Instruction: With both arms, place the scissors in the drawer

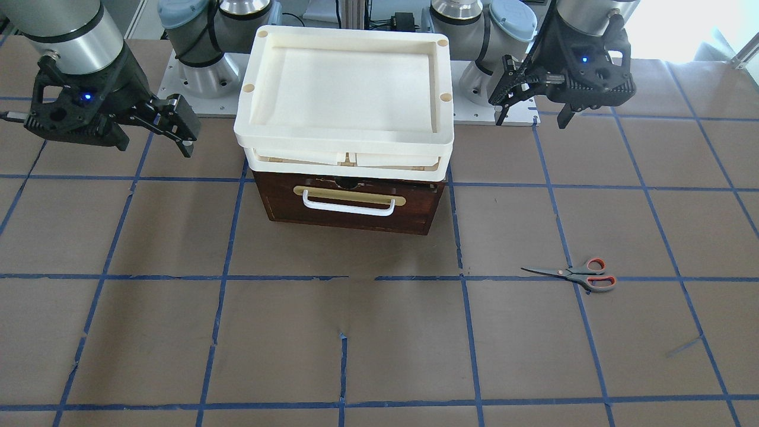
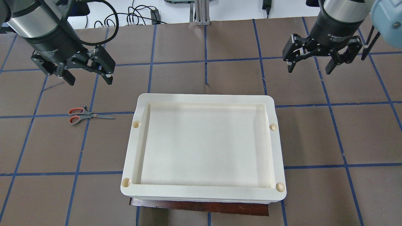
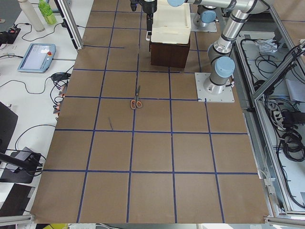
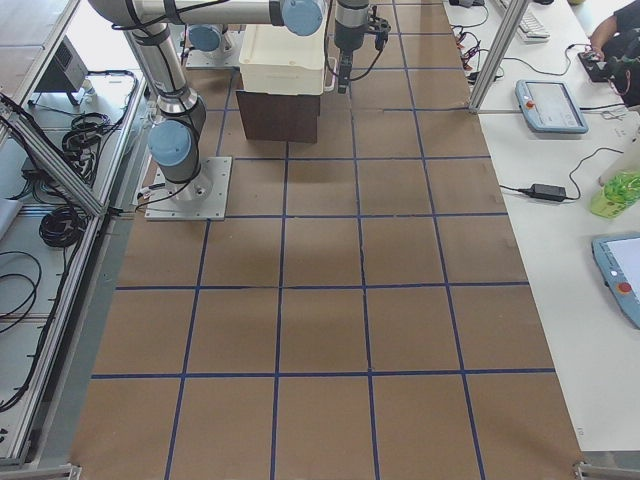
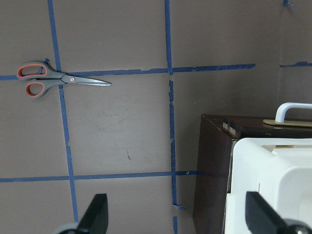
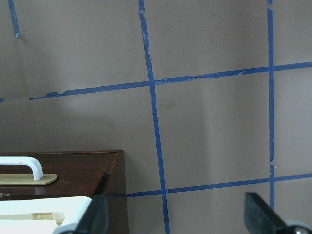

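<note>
The scissors [image 1: 570, 275] [image 2: 90, 115] [image 3: 137, 102] lie flat on the brown table, off to my left of the drawer, blades pointing toward it; the left wrist view shows the scissors [image 5: 58, 79] too. The dark wooden drawer [image 1: 415, 213] [image 5: 214, 170] [image 6: 73, 168] is pushed in, and its white bar handle [image 1: 348, 205] faces away from my base. My left gripper [image 1: 532, 121] [image 2: 89, 80] hovers open above the table, nearer my base than the scissors and apart from them. My right gripper [image 2: 308, 69] [image 1: 185, 142] hovers open on the other side of the drawer, holding nothing.
Cream plastic trays [image 1: 344, 135] [image 2: 204, 98] are stacked on top of the drawer box and overhang it. Blue tape lines grid the table. Side benches with tablets [image 3: 35, 56], cables and a green bottle [image 4: 618, 190] lie along the table's long side.
</note>
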Robot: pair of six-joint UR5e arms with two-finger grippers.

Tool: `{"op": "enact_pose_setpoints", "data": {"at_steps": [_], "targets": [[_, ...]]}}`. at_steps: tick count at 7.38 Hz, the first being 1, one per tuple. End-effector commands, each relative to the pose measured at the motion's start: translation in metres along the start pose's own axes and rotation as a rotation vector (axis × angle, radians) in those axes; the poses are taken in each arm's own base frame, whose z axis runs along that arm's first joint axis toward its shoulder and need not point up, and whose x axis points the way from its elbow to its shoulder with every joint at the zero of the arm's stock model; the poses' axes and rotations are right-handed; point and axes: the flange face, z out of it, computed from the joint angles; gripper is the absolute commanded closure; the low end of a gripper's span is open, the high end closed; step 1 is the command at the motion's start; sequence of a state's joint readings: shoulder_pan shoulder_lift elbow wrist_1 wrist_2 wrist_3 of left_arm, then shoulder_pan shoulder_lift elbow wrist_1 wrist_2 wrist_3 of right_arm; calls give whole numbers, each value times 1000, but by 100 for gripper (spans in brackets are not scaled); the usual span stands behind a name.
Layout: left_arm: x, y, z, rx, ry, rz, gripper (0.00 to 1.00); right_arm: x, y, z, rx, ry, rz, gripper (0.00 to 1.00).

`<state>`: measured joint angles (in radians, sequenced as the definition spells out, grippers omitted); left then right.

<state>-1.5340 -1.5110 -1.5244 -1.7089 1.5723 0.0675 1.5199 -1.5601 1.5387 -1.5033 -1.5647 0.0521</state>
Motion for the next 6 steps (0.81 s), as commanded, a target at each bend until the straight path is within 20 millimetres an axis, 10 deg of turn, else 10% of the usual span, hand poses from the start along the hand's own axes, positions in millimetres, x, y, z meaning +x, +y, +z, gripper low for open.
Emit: {"op": "enact_pose_setpoints", "data": {"at_steps": [1, 6], "targets": [[0, 0, 0, 0, 0, 0, 0, -1, 0, 0, 3, -3, 0, 0], [-2, 8, 2, -20, 2, 9, 0, -1, 2, 1, -12, 2, -2, 0]]}}
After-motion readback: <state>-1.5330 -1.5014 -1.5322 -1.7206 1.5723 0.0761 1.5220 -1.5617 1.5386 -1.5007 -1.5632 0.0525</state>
